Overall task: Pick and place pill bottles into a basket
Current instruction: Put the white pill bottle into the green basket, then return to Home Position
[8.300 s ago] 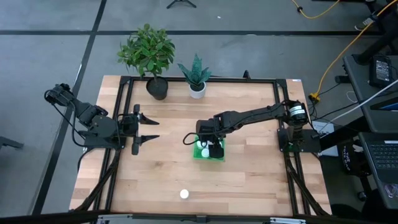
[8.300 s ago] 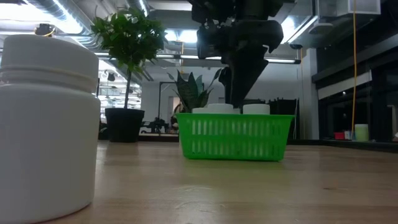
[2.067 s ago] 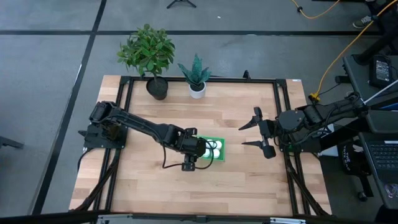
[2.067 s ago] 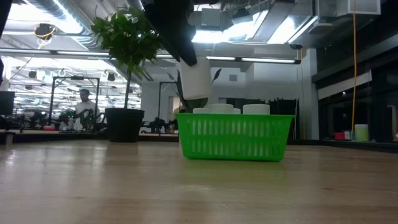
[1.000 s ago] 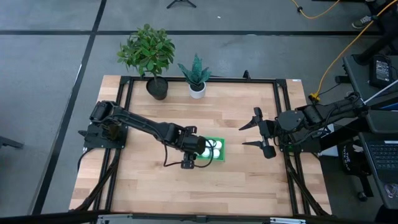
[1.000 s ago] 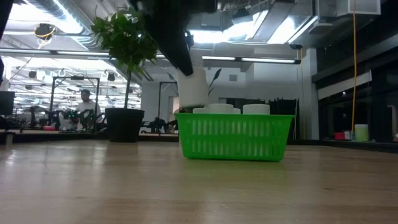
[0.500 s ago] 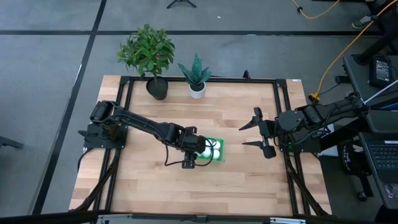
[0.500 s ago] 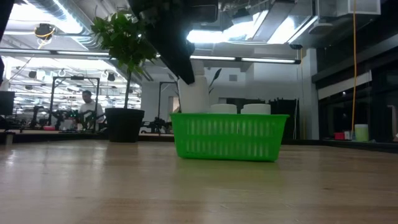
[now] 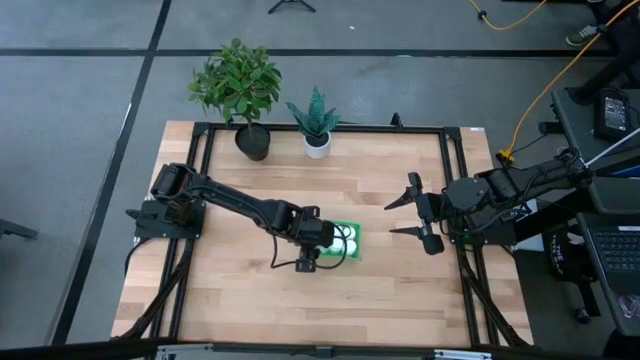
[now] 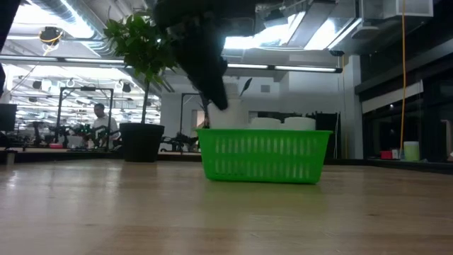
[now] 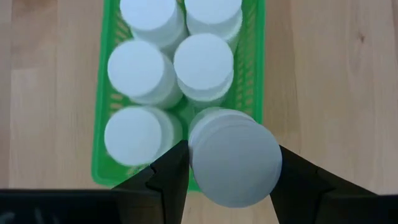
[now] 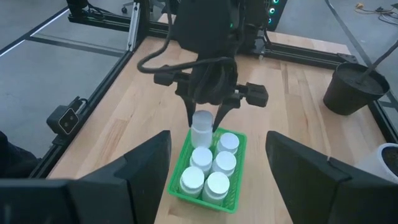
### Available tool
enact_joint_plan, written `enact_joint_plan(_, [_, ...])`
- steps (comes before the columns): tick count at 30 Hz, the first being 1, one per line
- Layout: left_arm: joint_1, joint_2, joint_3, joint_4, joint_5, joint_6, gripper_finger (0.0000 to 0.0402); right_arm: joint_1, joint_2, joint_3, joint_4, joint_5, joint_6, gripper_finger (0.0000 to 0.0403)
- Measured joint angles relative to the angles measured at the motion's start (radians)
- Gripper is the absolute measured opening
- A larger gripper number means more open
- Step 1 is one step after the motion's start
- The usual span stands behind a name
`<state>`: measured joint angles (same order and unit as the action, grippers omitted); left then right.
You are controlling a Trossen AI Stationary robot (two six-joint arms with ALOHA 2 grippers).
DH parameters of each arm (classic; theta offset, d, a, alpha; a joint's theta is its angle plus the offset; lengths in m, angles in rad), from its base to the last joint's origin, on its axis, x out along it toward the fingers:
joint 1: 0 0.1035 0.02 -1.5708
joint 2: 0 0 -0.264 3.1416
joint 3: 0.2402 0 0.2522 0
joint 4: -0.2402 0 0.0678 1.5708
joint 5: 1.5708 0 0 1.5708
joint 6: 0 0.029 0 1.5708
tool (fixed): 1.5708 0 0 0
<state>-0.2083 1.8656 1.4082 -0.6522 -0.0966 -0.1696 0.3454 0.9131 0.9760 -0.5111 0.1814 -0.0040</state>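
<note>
The green basket (image 9: 353, 254) stands mid-table, also in the low view (image 10: 265, 156). Five white pill bottles (image 11: 202, 62) stand upright in it. My left gripper (image 9: 318, 241) is over the basket's left end, shut on a sixth pill bottle (image 11: 235, 155) above the one free corner. In the low view this bottle (image 10: 226, 113) stands higher than the others, its lower part hidden behind the basket's wall. My right gripper (image 9: 396, 216) is open and empty near the table's right edge, fingers pointing at the basket. My left gripper pinches the bottle's upper part (image 12: 200, 121) between its two fingers (image 11: 175, 173), one on each opposite side. The fingers come from above, pointing down. The bottle is upright, with its lower end down at the basket's rim. I cannot tell whether it rests on the basket's floor.
A black pot with a leafy plant (image 9: 240, 85) and a white pot with a spiky plant (image 9: 317, 125) stand at the table's far edge. A black frame rail (image 9: 455, 200) runs round the table. A person (image 10: 99, 122) shows far off in the room.
My left gripper has gone down and a little toward the table's right edge, still shut on the bottle. The bottle has sunk from clear above the basket to partly behind its wall. The basket has shifted slightly on the table.
</note>
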Motion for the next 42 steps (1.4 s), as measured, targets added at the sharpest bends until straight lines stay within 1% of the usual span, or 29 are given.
enact_joint_plan(9, [0.018,0.000,-0.003,0.002,0.010,0.000,0.0173,0.000,0.000,0.000,0.000,0.000,0.000,0.0264])
enact_joint_plan(14, [0.031,0.000,-0.059,0.023,0.026,-0.040,0.0177,0.000,0.000,0.000,0.000,0.000,0.000,0.0264])
enact_joint_plan(18, [0.033,0.000,-0.076,0.028,0.048,-0.076,0.0200,0.000,0.000,0.000,0.000,0.000,0.000,0.0264])
enact_joint_plan(26, [0.033,-0.003,-0.059,0.066,0.070,-0.121,0.0255,0.000,0.000,0.000,0.000,0.000,0.000,0.0264])
enact_joint_plan(29, [0.030,-0.012,-0.023,0.036,0.071,-0.123,0.0275,0.000,0.000,0.000,-0.002,0.000,0.000,0.0264])
enact_joint_plan(32, [0.026,-0.043,0.041,0.000,0.065,-0.119,0.0289,0.000,0.000,0.000,-0.006,0.000,0.000,0.0264])
enact_joint_plan(35, [0.025,-0.082,0.121,-0.056,0.025,-0.114,0.0293,0.000,0.000,0.000,-0.019,0.002,0.001,0.0264])
enact_joint_plan(37, [0.024,-0.129,0.167,-0.079,-0.029,-0.114,0.0293,0.000,0.000,0.000,-0.036,0.009,0.013,0.0264])
enact_joint_plan(40, [0.012,-0.222,0.203,-0.066,-0.167,-0.088,0.0291,-0.005,0.000,0.000,-0.050,0.011,0.023,0.0264])
enact_joint_plan(42, [0.002,-0.293,0.203,-0.050,-0.275,-0.055,0.0290,-0.012,-0.002,0.000,-0.054,0.036,0.002,0.0263])
